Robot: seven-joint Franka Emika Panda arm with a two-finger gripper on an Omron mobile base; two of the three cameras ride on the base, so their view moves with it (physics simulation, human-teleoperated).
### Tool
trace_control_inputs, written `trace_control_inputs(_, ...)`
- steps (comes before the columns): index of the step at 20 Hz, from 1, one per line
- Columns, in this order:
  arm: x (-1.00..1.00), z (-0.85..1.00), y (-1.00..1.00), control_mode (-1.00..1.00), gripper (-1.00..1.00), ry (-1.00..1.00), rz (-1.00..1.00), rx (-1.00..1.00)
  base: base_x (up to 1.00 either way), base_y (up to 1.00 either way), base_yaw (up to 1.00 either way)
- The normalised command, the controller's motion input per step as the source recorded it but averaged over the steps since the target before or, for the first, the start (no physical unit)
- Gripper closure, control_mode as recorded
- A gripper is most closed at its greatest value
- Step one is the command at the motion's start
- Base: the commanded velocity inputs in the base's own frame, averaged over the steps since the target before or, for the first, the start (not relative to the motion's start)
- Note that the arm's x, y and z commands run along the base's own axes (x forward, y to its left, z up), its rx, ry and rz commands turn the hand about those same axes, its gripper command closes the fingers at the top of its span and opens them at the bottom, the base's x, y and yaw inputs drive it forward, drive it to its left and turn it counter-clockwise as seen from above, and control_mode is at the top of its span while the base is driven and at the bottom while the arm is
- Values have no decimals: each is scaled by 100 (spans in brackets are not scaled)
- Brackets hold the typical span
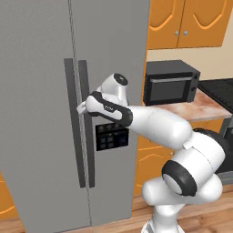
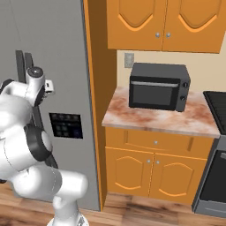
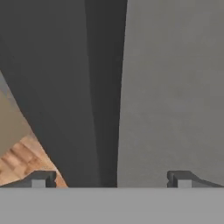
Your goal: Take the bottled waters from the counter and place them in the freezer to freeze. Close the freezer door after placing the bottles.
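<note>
Up close, gripper (image 3: 112,180) (jaws spread) straddles the handle (image 3: 105,109).

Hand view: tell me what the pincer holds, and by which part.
Nothing is held. The pincer is open, its tips apart on either side of a dark handle bar on the grey refrigerator, not closed on it.

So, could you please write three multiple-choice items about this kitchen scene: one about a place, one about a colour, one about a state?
1. Where does the microwave stand?
A. on the counter
B. on the floor
C. on the stovetop

2. What colour are the cabinets under the counter?
A. white
B. orange
C. blue

3. How is the gripper?
A. shut on a bottle
C. open, holding nothing
B. shut on a cup

Key: 1 A, it rests on the marbled slab; 2 B, orange wood; 3 C, fingertips stand wide apart at the fridge handles.
</note>
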Motion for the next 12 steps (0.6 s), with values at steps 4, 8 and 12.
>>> trace_control_inputs(4, 50, 0, 0, -100, -100, 0, -1, -3, 0, 0, 0)
trace_control_inputs(8, 47, 0, 0, -100, -100, 0, -1, -4, 0, 0, 0)
trace_control_inputs(12, 46, 0, 0, -100, -100, 0, -1, -5, 0, 0, 0)
